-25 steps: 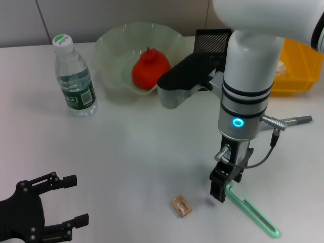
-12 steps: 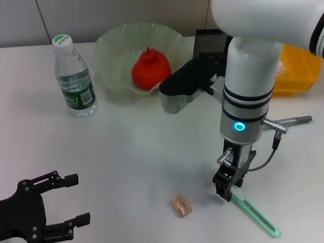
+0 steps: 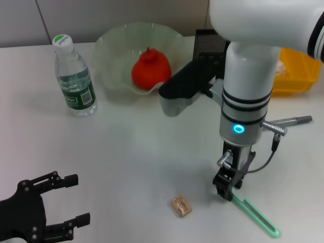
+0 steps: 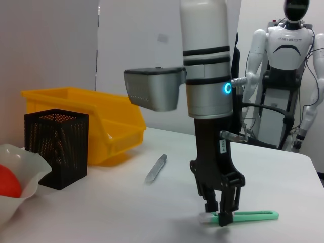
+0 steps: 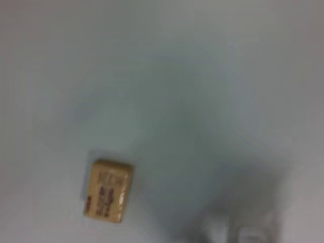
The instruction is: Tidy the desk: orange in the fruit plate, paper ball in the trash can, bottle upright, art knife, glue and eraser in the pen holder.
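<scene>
1. Right gripper (image 3: 226, 191) was down at the white desk (image 3: 142, 152), fingers nearly closed around the far end of the flat green plastic art knife (image 3: 254, 213); same pinch seen in the left wrist view (image 4: 221, 216) on the knife (image 4: 250, 215).
2. Knife lay flat on the desk, near end free.
3. Small tan rectangular eraser (image 3: 181, 206) sat just beside the right gripper, not touching; also seen in the right wrist view (image 5: 108, 189).
4. Left gripper (image 3: 61, 200) hung above the desk at the near left corner, fingers spread wide, holding nothing.
5. Clear plastic water bottle with green label (image 3: 74, 76) stood upright at far left.
6. Red-orange round fruit (image 3: 150, 69) sat in the translucent wavy-rimmed fruit plate (image 3: 114, 45).
7. Black mesh pen holder (image 3: 210, 41) stood behind the right arm, yellow plastic bin (image 3: 298, 68) beside it.
8. Grey pen-shaped stick (image 3: 296, 120) lay right of the arm.
</scene>
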Tool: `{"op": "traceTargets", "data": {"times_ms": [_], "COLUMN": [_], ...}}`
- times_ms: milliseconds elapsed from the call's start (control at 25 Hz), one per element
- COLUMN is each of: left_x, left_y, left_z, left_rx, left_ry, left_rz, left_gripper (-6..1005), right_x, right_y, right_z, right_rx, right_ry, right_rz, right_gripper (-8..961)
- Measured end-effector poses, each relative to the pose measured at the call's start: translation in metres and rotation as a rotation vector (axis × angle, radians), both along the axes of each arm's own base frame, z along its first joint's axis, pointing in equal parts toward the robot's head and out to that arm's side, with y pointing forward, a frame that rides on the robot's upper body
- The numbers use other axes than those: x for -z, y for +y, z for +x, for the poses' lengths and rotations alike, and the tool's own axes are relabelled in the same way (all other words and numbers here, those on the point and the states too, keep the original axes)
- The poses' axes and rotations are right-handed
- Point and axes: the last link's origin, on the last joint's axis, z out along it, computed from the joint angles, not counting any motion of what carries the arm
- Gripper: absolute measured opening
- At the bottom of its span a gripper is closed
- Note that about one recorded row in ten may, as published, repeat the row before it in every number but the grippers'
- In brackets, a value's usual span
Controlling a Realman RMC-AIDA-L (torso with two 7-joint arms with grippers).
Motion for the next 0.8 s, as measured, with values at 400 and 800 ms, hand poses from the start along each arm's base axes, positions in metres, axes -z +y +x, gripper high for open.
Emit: {"op": "traceTargets", "data": {"times_ms": [400,800], "left_x": [0.0,0.0], "left_y": [0.001,0.0], "left_z": [-0.001,-0.002], "left_rx": [-0.004,-0.011], "left_ry": [0.003,0.008], "left_rz": [0.006,0.009], "left_gripper": [811,811], "right_x": [0.004,-0.027], "right_y": [-0.005,0.011], "right_z": [-0.006,-0.021], "right_rx": [-0.022,-0.057], "right_ry": [0.015,0.095], "right_rz": [-0.032,0.033], "right_gripper": [188,172]}}
